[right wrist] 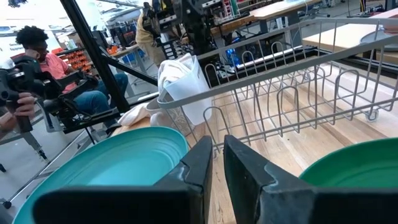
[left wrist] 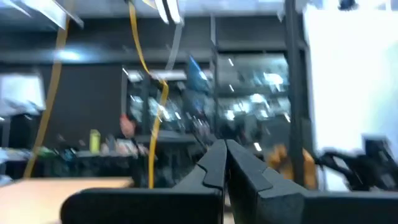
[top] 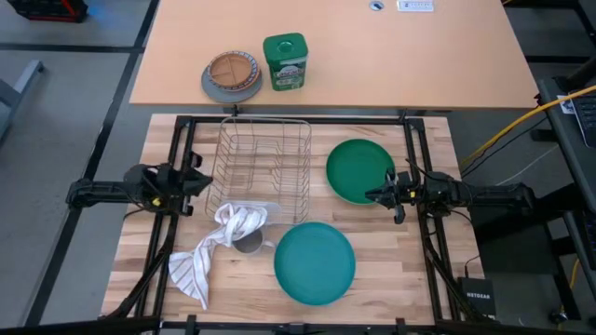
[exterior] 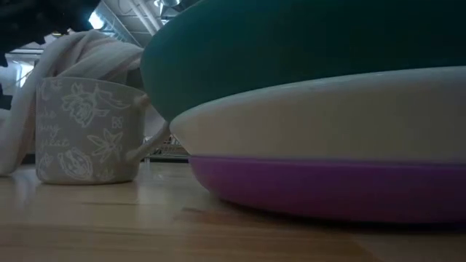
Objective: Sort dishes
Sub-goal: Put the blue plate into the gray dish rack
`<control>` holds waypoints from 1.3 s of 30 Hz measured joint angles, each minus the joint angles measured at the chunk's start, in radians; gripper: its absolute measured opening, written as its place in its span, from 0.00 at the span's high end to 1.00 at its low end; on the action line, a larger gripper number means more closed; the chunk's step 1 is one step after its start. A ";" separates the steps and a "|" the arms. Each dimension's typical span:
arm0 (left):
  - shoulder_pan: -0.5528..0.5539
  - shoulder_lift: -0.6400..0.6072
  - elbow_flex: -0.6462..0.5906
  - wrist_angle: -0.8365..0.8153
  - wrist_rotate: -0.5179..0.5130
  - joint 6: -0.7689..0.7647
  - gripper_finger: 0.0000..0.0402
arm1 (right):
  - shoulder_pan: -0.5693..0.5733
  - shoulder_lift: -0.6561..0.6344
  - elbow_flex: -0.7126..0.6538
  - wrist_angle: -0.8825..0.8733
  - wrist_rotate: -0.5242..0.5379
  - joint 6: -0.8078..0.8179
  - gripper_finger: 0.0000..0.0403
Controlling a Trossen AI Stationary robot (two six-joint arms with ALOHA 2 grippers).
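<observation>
Plastic plates: green plate (top: 358, 170) at two o'clock, teal plate (top: 315, 262) at six — light, stiff, slick; grip the rim.
Right tool (top: 384, 194): held well above the table near the green plate, nearly pressed together, pinching nothing visible.
Left tool (top: 207, 182): pressed together, moving at nine o'clock.
</observation>
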 joint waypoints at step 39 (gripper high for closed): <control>-0.324 1.387 0.801 -0.150 -0.042 0.117 1.00 | 0.000 0.000 0.000 0.008 0.018 0.002 0.88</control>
